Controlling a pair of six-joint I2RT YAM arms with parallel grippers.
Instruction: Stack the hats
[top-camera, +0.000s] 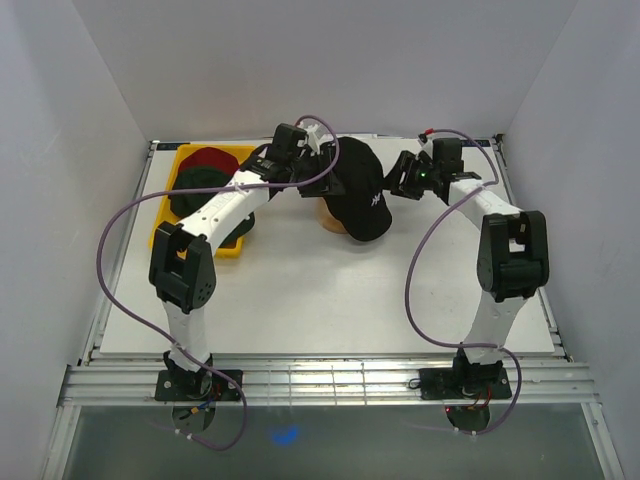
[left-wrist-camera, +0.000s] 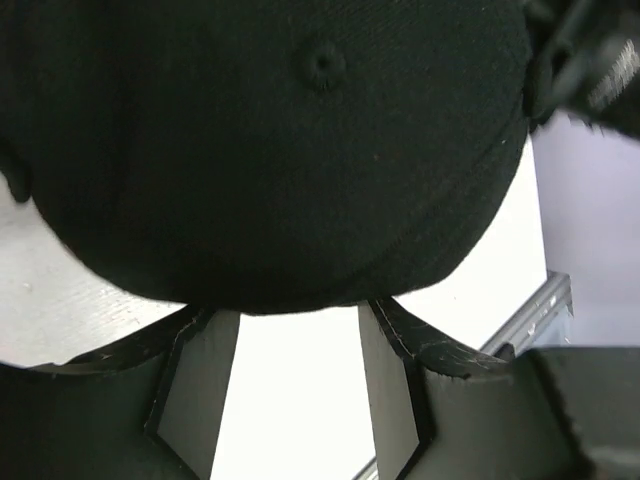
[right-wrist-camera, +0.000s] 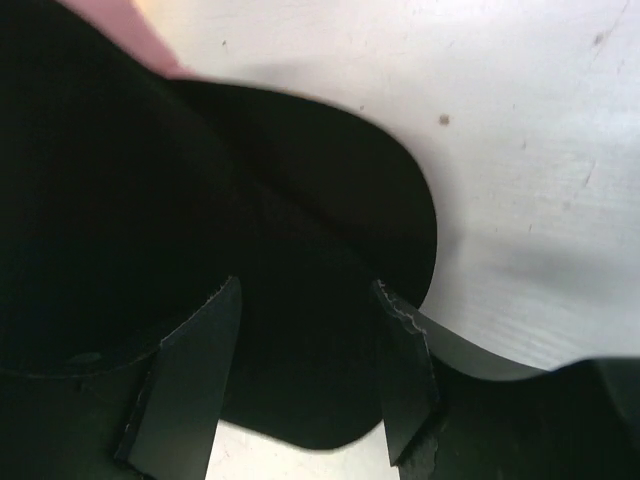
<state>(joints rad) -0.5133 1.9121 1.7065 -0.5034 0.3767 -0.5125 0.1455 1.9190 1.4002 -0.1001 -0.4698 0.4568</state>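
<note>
Robot lab, white-walled booth (top-camera: 100, 80), aluminium rail frame (top-camera: 330, 385)

Black cap (top-camera: 358, 190), white logo (top-camera: 378, 200); yellow tray (top-camera: 190, 151)

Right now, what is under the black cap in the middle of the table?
A light wooden stand pokes out below the black cap. The cap covers most of it, so whether anything else sits underneath cannot be seen.

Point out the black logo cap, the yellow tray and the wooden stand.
black logo cap (top-camera: 352, 180), top view, on its crown
yellow tray (top-camera: 188, 152), top view, on its far rim
wooden stand (top-camera: 328, 219), top view, on the part showing beneath the cap
</note>
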